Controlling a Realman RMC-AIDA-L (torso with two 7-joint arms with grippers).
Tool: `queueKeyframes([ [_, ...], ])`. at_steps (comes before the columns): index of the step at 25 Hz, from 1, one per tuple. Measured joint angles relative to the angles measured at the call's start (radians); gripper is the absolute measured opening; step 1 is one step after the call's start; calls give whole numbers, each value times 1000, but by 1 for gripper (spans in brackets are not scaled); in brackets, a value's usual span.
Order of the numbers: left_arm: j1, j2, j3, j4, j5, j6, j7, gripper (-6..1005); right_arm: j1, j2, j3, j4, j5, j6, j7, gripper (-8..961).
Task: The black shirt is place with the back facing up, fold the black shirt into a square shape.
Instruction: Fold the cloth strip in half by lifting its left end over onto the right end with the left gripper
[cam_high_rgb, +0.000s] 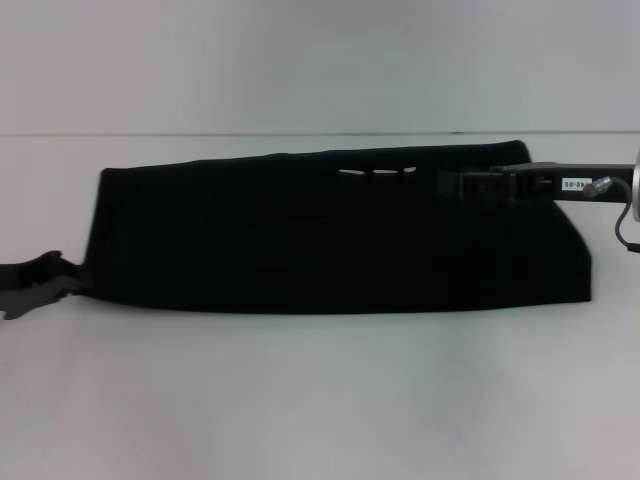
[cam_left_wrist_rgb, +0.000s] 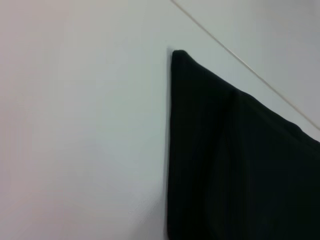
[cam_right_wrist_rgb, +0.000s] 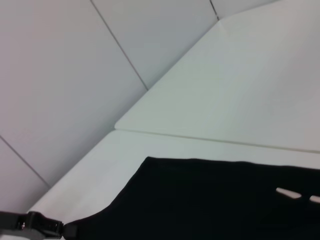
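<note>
The black shirt (cam_high_rgb: 330, 240) lies folded into a long band across the white table (cam_high_rgb: 320, 400). Pale lettering (cam_high_rgb: 376, 172) peeks out near its far edge and also shows in the right wrist view as pale lettering (cam_right_wrist_rgb: 288, 193). My left gripper (cam_high_rgb: 58, 282) sits at the shirt's near left corner, touching the cloth. In the right wrist view the left gripper (cam_right_wrist_rgb: 37, 225) shows at that same corner. My right gripper (cam_high_rgb: 447, 186) reaches in from the right, well above the shirt's far right part. The left wrist view shows only the shirt's (cam_left_wrist_rgb: 235, 165) far left corner on the table.
Bare white table surface lies in front of the shirt and to its left (cam_left_wrist_rgb: 80, 130). The table's far edge (cam_high_rgb: 200, 135) meets another white table top (cam_right_wrist_rgb: 75, 65) just behind the shirt.
</note>
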Motion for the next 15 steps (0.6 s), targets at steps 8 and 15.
queueKeyframes([
  [8,78,23,-5,159,68,61,28,85,15,16,-1,12,20,43,3,603],
  [15,91,45,-71,215,182,106,55,103,33,36,-5,13,20,92,4,603],
])
